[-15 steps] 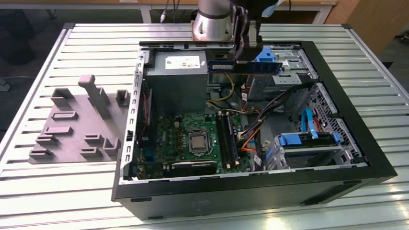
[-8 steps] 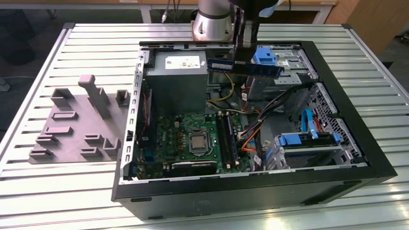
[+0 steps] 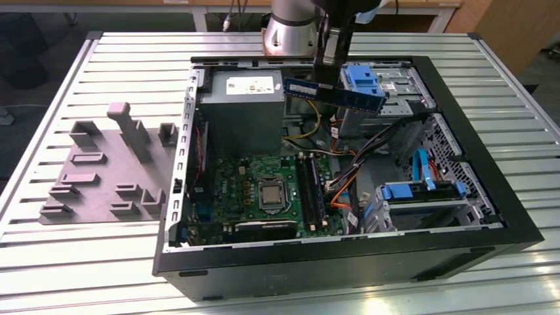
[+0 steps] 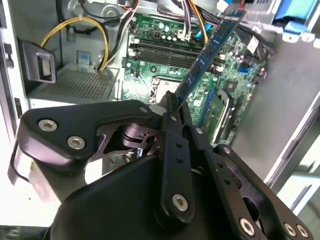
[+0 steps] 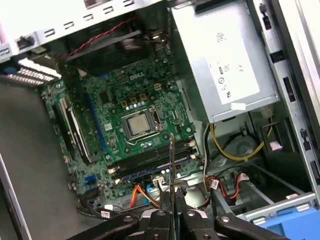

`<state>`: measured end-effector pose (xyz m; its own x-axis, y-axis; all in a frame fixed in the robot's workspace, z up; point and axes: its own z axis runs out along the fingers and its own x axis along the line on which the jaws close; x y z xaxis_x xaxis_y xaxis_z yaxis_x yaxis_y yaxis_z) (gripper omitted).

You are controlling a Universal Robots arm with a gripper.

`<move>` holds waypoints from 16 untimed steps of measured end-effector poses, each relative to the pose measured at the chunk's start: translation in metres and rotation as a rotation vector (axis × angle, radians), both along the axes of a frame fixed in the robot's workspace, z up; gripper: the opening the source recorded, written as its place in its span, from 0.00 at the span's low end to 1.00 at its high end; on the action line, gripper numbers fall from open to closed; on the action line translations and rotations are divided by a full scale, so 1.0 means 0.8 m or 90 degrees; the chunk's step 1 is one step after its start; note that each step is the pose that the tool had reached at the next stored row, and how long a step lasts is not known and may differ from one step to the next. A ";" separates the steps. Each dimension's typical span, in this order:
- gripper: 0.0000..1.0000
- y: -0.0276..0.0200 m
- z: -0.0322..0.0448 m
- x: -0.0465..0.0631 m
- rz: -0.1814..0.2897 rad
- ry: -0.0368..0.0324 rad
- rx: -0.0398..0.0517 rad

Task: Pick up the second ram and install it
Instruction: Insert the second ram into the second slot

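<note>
Black two-finger gripper (image 4: 172,104) is pinched tight on the second ram (image 4: 209,52), the long thin blue-green memory stick with dark chips. So it's picked up but not seated, just hanging in the air over the open black tower case (image 3: 490,216). Below it lies the green motherboard (image 3: 249,187), with the long black memory slots (image 3: 313,190) running just beside the square silver processor (image 3: 272,195). In the exterior view the stick sits up near the grey metal power supply box (image 3: 240,105) and a bright blue plastic drive bracket (image 3: 366,77). Further off, a grey moulded fixture block (image 3: 101,174) sits on the slatted aluminium table (image 3: 70,262), towards the exterior view's left.
</note>
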<state>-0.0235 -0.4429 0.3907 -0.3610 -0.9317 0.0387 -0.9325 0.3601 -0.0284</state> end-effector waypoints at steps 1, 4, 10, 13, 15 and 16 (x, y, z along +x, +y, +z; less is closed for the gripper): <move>0.14 0.0000 -0.0001 0.000 -0.011 0.0000 0.0000; 0.14 0.0000 -0.0008 0.000 -0.047 -0.0001 0.0000; 0.14 0.0000 -0.0019 0.000 -0.116 -0.0003 0.0000; 0.14 0.0000 -0.0025 0.000 -0.151 -0.0005 0.0000; 0.14 0.0000 -0.0029 0.000 -0.173 -0.0006 0.0000; 0.14 0.0000 -0.0031 0.000 -0.186 -0.0007 0.0000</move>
